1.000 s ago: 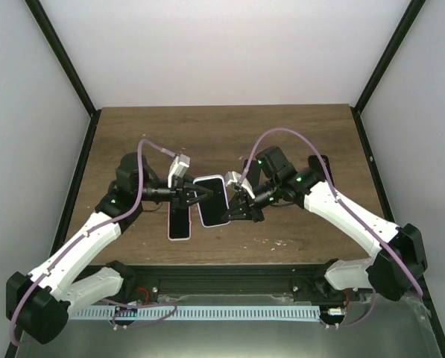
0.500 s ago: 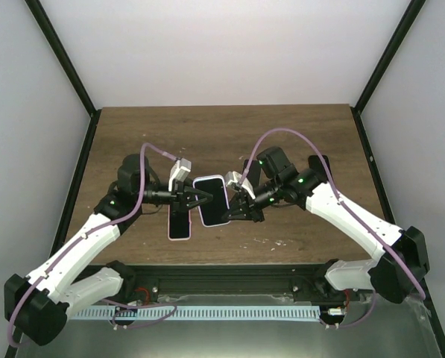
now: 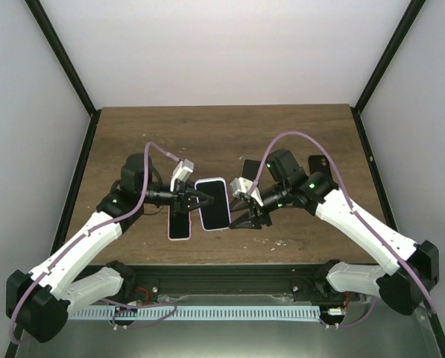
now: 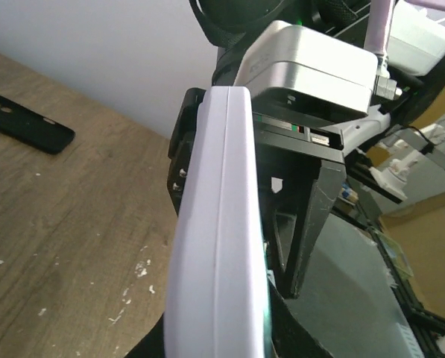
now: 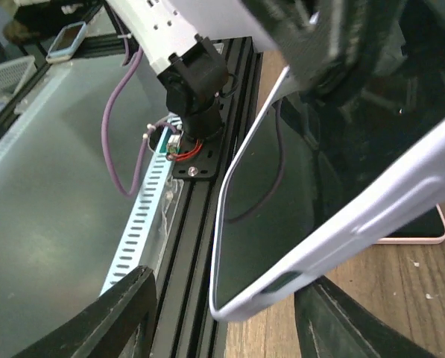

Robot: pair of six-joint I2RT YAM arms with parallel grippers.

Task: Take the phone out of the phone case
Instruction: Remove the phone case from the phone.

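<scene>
Phone case (image 3: 214, 203) | left tool (image 3: 197, 199) clamped on its edge | right tool (image 3: 238, 212) spread wide around it

The cased phone (image 3: 213, 203) held between the left arm (image 3: 88, 239) and right arm (image 3: 356, 220) blocks the middle of the bench (image 3: 222, 127), a second phone (image 3: 179, 225) lies beneath the left jaws, a black case (image 3: 250, 165) sits behind the right arm, and the far half is open wood.

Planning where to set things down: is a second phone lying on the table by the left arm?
Yes, a pink-edged phone lies flat on the table, partly hidden by the left tool.
</scene>
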